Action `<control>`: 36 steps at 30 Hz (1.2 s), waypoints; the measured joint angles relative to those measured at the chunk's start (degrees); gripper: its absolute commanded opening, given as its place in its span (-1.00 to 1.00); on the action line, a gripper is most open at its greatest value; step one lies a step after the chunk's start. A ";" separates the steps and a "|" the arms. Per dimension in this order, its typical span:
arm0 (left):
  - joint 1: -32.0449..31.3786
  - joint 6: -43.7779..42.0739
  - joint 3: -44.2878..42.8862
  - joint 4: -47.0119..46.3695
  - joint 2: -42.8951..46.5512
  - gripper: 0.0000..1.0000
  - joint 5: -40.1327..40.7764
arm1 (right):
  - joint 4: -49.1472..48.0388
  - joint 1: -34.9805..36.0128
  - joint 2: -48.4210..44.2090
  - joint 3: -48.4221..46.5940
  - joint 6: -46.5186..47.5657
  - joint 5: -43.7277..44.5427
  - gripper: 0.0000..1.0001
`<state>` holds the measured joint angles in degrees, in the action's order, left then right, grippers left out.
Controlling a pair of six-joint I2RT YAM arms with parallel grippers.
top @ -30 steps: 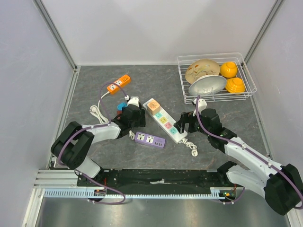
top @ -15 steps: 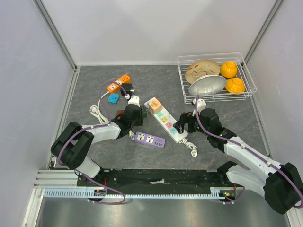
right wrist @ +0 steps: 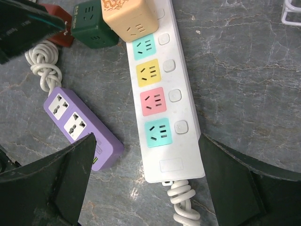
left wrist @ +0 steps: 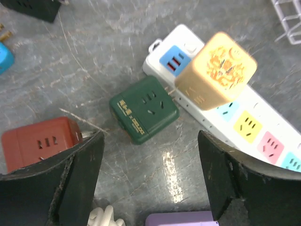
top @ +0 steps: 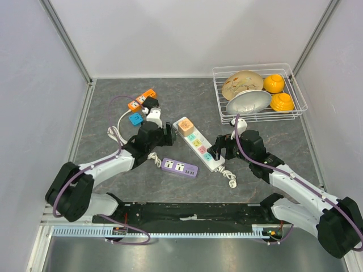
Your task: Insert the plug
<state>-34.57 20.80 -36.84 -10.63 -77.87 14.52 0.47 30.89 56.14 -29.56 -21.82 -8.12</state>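
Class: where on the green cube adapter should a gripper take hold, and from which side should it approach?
Probably from above, pinching two opposite flat sides of the green cube adapter. It sits free on the table, a socket face up; avoid the corner crowded by the orange cube.

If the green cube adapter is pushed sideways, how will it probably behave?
The green cube adapter looks like rigid plastic with flat faces, so it would probably slide, not roll. It seems compact and likely light. Its smooth sides may slip in a grip.
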 measured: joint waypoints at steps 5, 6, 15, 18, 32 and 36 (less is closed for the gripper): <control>4.72 -2.69 1.55 -3.91 2.60 0.92 -6.60 | -0.07 0.00 0.11 0.00 0.61 -0.72 0.96; 5.84 -3.06 1.57 -4.52 1.88 0.93 -8.52 | -0.11 0.00 0.24 0.00 0.63 -1.05 0.96; 14.32 -3.76 0.66 -11.17 -9.66 0.96 -24.87 | -0.98 0.00 1.38 0.00 2.29 -3.93 0.96; 14.56 -4.44 0.20 -12.74 -11.50 0.96 -27.54 | -1.11 0.00 1.40 0.00 2.75 -4.20 0.96; 9.60 -9.07 -1.29 -14.40 -14.19 0.90 -33.57 | -1.31 0.00 1.40 0.00 3.10 -5.40 0.96; 8.61 -11.10 -1.18 -13.88 -13.22 0.87 -32.20 | -1.29 0.00 1.36 0.00 3.08 -5.46 0.96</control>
<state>-25.96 9.69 -38.02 -24.51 -91.09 -17.67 -0.82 30.89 57.49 -29.56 -18.74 -13.58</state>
